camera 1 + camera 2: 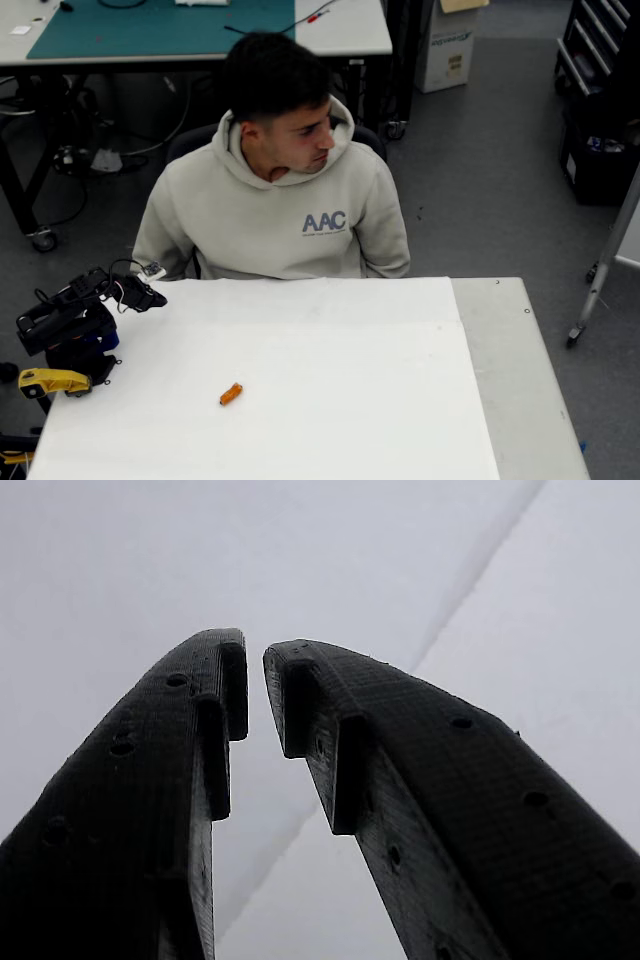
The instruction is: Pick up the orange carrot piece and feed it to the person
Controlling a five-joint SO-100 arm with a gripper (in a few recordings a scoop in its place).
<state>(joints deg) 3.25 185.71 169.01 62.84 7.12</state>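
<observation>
The carrot [231,394] lies alone on the white desk [330,400], well in front of the person [275,190] seated at its far edge, while the black end effector [255,685], folded at the desk's left corner, hangs empty, its tips nearly closed with only a slit between.

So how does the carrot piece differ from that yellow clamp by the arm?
The orange carrot piece is tiny and stubby; the yellow clamp is clearly larger. The carrot piece lies alone on the white table, angled; the clamp sits at the table's left edge under the arm's base. The gripper touches neither.
</observation>
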